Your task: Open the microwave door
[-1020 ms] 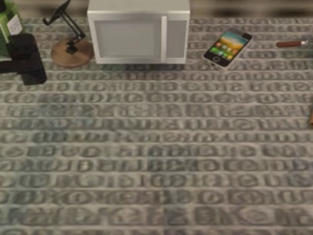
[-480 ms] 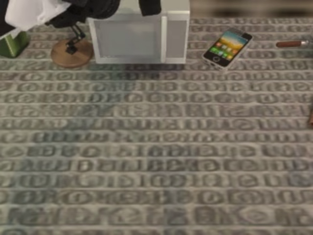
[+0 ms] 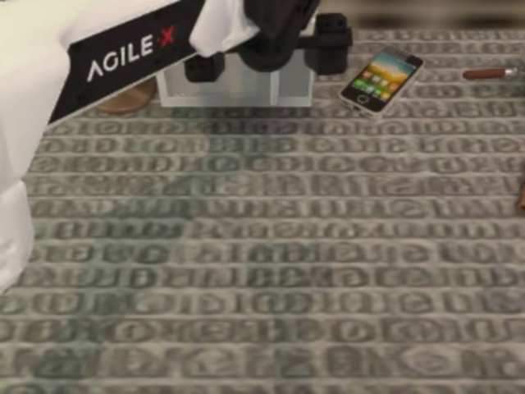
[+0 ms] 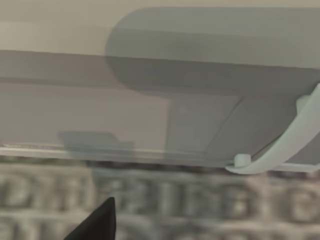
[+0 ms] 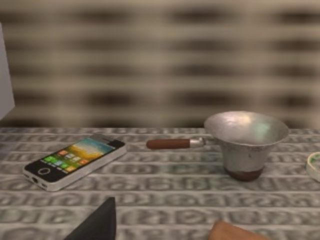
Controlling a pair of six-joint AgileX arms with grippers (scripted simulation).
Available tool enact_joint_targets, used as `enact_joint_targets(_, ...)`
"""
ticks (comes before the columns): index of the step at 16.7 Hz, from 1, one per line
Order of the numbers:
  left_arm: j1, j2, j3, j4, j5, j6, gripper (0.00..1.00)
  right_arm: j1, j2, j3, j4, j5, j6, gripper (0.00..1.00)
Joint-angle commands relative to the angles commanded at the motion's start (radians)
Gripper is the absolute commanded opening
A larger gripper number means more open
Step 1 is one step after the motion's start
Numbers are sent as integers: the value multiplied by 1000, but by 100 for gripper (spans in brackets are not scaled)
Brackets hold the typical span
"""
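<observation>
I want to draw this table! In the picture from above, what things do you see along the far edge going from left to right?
Left arm → microwave with the left gripper in front of it → smartphone → brown handle at the right edge.

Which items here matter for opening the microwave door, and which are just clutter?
Belongs to the job:
- door, closed
- handle
- left pincer, in front of the door

Just lying about:
- phone
- pot with brown handle
- wooden stand base, mostly hidden behind the left arm
</observation>
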Motion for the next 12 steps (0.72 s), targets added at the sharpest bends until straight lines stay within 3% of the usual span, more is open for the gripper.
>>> enact_joint_targets(7,6,23,16,11,4,6,100,0,0,0,0,0,0,100)
enact_joint_targets(12,50,194,102,99,32,45,100,0,0,0,0,0,0,100)
